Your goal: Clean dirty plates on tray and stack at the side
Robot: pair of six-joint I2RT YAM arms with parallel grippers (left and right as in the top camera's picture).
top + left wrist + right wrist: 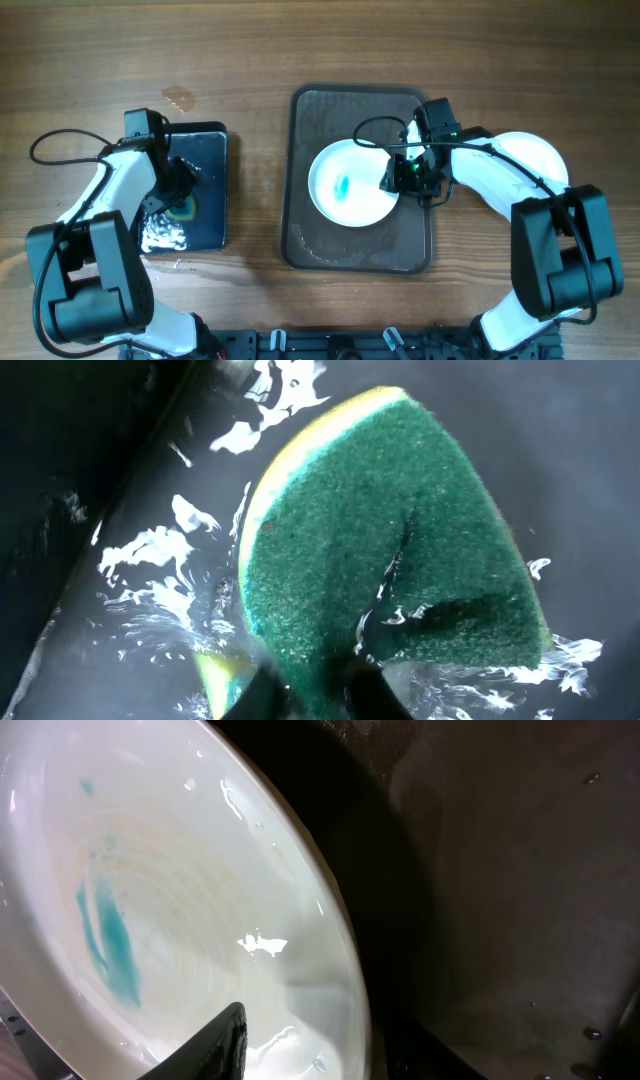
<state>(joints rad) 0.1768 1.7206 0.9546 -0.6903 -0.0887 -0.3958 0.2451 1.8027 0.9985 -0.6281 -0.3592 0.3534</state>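
A white plate (pixel 345 165) with a blue smear (pixel 343 187) lies on the grey tray (pixel 310 240). My right gripper (pixel 400 178) is part open around its right rim. In the right wrist view one finger lies inside the plate (pixel 180 870), the rim sits between the fingers (pixel 320 1032), and the smear (pixel 110 940) shows at the left. My left gripper (pixel 178 188) is shut on a green and yellow sponge (pixel 184 211) over the black water basin (pixel 205 140). The left wrist view shows the sponge (pixel 400 540) pinched between the fingers (pixel 318 685) above wet black bottom.
A second white plate (pixel 535 152) lies on the table at the right, partly under my right arm. Water glints in the basin's near end (pixel 165 237). A small wet mark (pixel 180 98) is on the wood behind the basin.
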